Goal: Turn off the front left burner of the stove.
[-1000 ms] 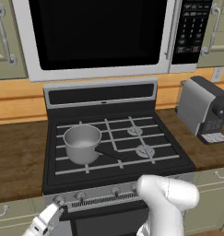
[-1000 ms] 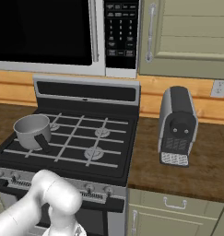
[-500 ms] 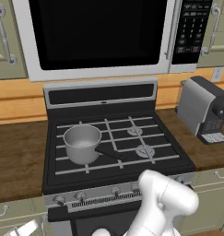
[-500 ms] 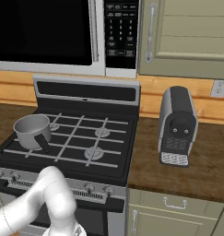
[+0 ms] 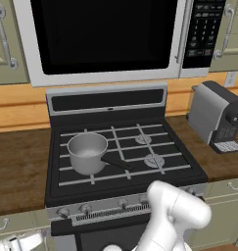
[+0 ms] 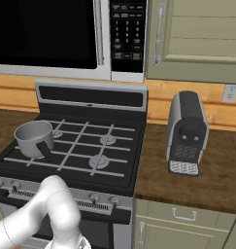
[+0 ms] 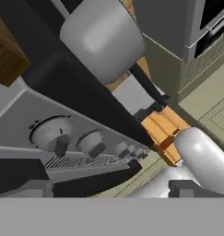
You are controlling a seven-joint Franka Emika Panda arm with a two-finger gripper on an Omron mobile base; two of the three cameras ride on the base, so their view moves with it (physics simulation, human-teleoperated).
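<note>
We've got the stove (image 5: 125,147) sitting dead centre in the left base view and over at the left of the right base view, black top, pale grate bars, a silver strip of small round knobs (image 5: 122,202) running along its front edge. On the front left burner sits a small steel saucepan (image 5: 86,152), dark handle pointing toward the lower right of the left base view. Down at the bottom left corner there we catch the gripper (image 5: 17,243), low, below the knob strip and left of the oven front; whether its fingers are apart or together we can't tell. In the hand view we're looking up from under the strip, with the nearest knob (image 7: 52,133) large at centre left and the saucepan's grey body in the upper middle.

Above the stove hangs the microwave (image 5: 106,37), silver frame, black door. A grey coffee machine (image 5: 219,116) stands on the wooden counter (image 5: 20,157) at the right, pale green cabinets (image 6: 197,29) above.

Against half a second ago, the stove, pan and coffee machine sit where they were; the arm's white elbow (image 5: 177,211) has hardly shifted in the left base view.
</note>
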